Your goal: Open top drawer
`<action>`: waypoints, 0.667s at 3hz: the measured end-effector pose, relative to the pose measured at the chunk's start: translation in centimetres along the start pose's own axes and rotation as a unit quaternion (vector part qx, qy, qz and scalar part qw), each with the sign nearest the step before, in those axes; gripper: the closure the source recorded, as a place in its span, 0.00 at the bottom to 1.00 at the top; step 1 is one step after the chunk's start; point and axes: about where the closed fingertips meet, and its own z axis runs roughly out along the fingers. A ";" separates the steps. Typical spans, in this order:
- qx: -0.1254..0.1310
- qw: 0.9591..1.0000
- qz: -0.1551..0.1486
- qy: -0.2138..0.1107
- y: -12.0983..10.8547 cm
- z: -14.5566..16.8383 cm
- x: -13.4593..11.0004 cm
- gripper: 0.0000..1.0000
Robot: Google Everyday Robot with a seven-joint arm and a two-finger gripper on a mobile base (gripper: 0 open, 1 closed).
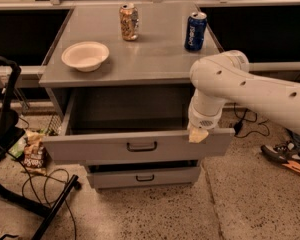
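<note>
Item: top drawer (100, 148), grey, standing well out from under the grey surface (155, 59), with its dark interior exposed from above. Long axis: left to right across the scene. The flat front panel faces the near side, and the box runs back toward the far side beneath the surface. The panel sits slightly askew, its left end lower in the view than its right. Black bar handle (141, 146): mounted at the middle of the panel, parallel to the long axis, with nothing touching it. Hand (197, 134): a tan tip at the end of the white arm (250, 86), which enters from the right. It points downward and rests at the top edge of the front panel near the drawer's right end. It appears to touch that edge; whether it is open or closed cannot be told, and no held object is seen. Lower drawer (115, 178): grey and narrower, with a smaller black handle, directly beneath the top drawer and protruding a little. On the surface: white bowl (85, 55) at near left; orange can (129, 21) upright at far centre; blue can (195, 31) upright at far right, well apart from the bowl. On the speckled floor: snack bag (34, 156) to the left of the drawer front, black cables (55, 181) near it, a black stand (7, 99) at far left, and a shoe (285, 159) at right.
</note>
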 end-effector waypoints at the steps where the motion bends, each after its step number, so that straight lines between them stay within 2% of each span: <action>1: 0.000 1.000 0.000 0.000 0.1 -0.1 -0.2 1.00; 2: -0.005 1.000 -0.007 -0.017 1.3 0.1 -0.5 1.00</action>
